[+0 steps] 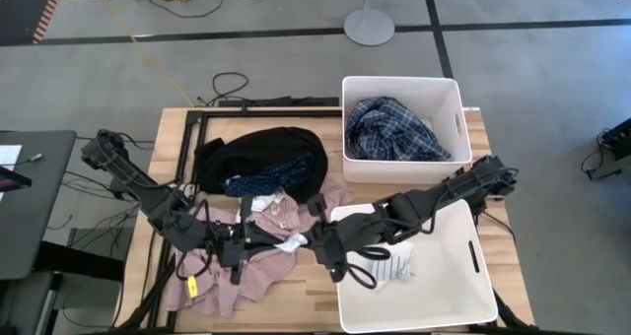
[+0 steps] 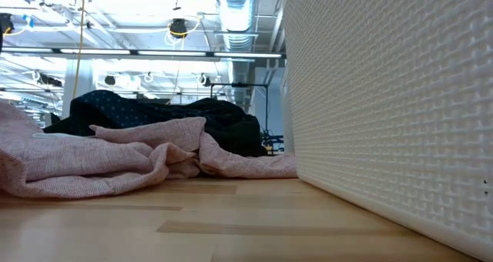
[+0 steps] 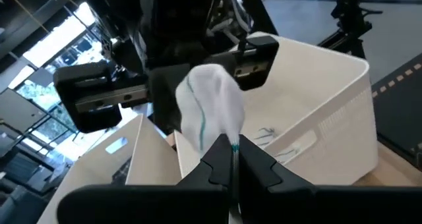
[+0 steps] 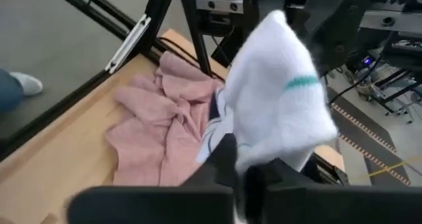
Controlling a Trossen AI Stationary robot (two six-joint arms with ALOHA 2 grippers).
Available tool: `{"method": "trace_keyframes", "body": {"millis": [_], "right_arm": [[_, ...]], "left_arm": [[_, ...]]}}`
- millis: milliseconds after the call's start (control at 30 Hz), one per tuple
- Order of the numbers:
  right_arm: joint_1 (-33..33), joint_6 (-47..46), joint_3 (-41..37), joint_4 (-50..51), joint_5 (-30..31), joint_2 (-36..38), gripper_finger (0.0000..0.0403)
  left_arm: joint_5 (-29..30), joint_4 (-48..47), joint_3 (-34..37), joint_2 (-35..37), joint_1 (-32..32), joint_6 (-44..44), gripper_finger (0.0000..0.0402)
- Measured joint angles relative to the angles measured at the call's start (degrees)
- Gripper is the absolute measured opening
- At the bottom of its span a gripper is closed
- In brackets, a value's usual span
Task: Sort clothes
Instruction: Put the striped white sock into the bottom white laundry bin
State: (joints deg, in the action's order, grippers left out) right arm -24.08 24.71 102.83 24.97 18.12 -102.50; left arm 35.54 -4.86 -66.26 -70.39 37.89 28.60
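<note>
Two grippers pinch one small white sock between them, beside the near bin's rim.

Large white rectangular plastic bin [image 1: 463, 276] lies toward the right arm's side; the soft white cotton sock [image 1: 293, 241] stretches across between left gripper [image 1: 258, 238] and right gripper [image 1: 320, 240], both clamped on it; the right gripper is nearer the bin, so I judge it should carry.

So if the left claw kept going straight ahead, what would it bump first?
The left claw would most likely hit the right claw, facing it close up; both are shut on the white sock between them. The white bin lies beyond, though depth is unclear.
</note>
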Motion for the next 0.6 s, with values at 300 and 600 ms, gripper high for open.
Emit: {"method": "trace_keyframes", "body": {"millis": [300, 600], "right_arm": [[-0.26, -0.61, 0.0, 1.88, 1.89, 0.35, 0.0003], [-2.45, -2.59, 0.02, 8.07, 3.26, 4.69, 0.0001]], "left_arm": [[1.18, -0.25, 0.0, 0.0, -0.07, -1.38, 0.0022], [3.84, -5.37, 0.0, 0.61, 1.74, -5.06, 0.012]]}}
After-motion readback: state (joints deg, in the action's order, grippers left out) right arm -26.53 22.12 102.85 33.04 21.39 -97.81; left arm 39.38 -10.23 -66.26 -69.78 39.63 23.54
